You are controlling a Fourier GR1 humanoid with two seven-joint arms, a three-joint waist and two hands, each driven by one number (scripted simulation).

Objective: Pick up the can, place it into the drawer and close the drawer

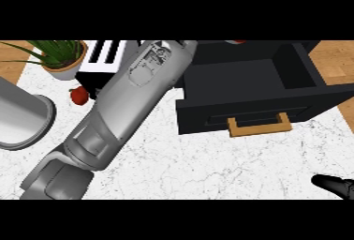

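- The right hand (pixel 335 186) shows at the lower right corner; whether it is clenched cannot be told.
- The left forearm (pixel 128 98) reaches toward the open drawer (pixel 242 84); its hand is hidden.
- Only a sliver of the can can be seen, at the top edge.

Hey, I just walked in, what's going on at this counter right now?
The robot's left forearm stretches diagonally across the white marble counter toward the far edge, beside the open black drawer; the left hand itself is out of sight. The drawer, with its tan handle, is pulled out and what shows of its inside looks empty. Only a sliver of the can is visible, at the top edge of the view. The right hand shows only as dark fingers at the lower right corner. A toaster, a potted plant and a red fruit sit at the left.
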